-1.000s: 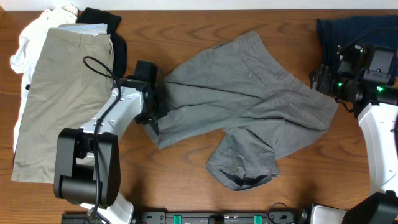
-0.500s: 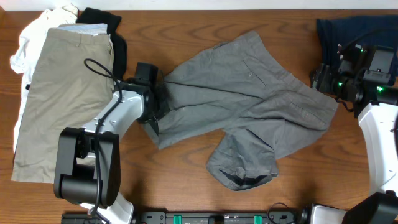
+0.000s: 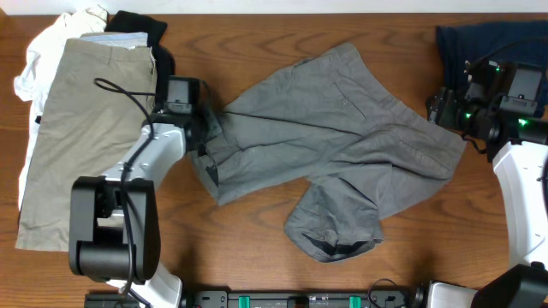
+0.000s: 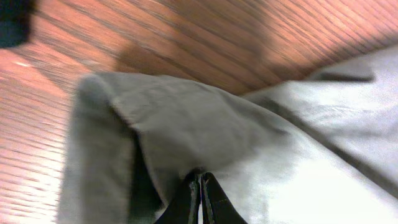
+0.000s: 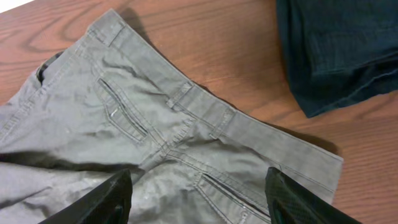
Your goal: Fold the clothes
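Note:
The mid-grey shorts (image 3: pixel 342 145) lie crumpled across the middle of the table, one leg folded under at the front. My left gripper (image 3: pixel 208 128) is shut on the shorts' left leg hem (image 4: pixel 186 130), lifting the cloth off the wood. My right gripper (image 3: pixel 441 111) is open, hovering over the waistband and slit back pockets (image 5: pixel 186 124) at the shorts' right end. Khaki-beige shorts (image 3: pixel 86 128) lie flat at the left on white (image 3: pixel 38 51) and black (image 3: pixel 141 26) pieces. A navy garment (image 3: pixel 479 38) lies folded at the far right, also in the right wrist view (image 5: pixel 342 43).
The wooden table (image 3: pixel 257 257) shows bare along the front edge and between the grey shorts and the khaki pile. The left arm's cable (image 3: pixel 128 94) loops over the khaki shorts.
My left gripper has moved up and to the left, toward the khaki pile, pulling the grey hem with it. The right arm has not moved.

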Available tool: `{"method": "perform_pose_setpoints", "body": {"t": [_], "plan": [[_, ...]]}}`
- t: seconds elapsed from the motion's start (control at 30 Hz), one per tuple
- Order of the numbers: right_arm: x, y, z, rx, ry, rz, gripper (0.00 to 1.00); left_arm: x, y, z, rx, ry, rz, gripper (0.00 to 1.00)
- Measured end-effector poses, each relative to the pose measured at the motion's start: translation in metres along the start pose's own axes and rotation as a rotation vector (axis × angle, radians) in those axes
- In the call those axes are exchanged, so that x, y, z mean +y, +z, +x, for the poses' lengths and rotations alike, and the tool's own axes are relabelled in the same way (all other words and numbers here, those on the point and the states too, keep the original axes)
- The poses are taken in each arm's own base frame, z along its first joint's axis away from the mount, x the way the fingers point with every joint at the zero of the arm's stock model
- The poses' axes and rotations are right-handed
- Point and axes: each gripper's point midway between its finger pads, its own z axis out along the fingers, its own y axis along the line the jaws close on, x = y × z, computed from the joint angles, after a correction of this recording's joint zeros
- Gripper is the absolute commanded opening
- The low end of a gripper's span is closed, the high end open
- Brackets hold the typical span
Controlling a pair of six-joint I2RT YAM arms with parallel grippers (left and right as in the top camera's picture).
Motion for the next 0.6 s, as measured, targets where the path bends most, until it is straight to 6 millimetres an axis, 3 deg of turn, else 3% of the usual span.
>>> {"method": "perform_pose_setpoints", "body": {"t": [0.13,0.4,0.6], "plan": [[0.009,0.004,0.001,0.006,-0.019,-0.014,0.66,0.014,-0.001,0.003,0.026,0.006,-0.028,0.06],[0.021,0.033,0.015,0.074,-0.045,-0.036,0.67,0.028,-0.003,0.035,0.155,0.052,-0.090,0.06],[0.026,0.043,0.022,0.102,-0.056,-0.044,0.67,0.033,0.013,0.042,0.191,0.063,-0.104,0.06]]}}
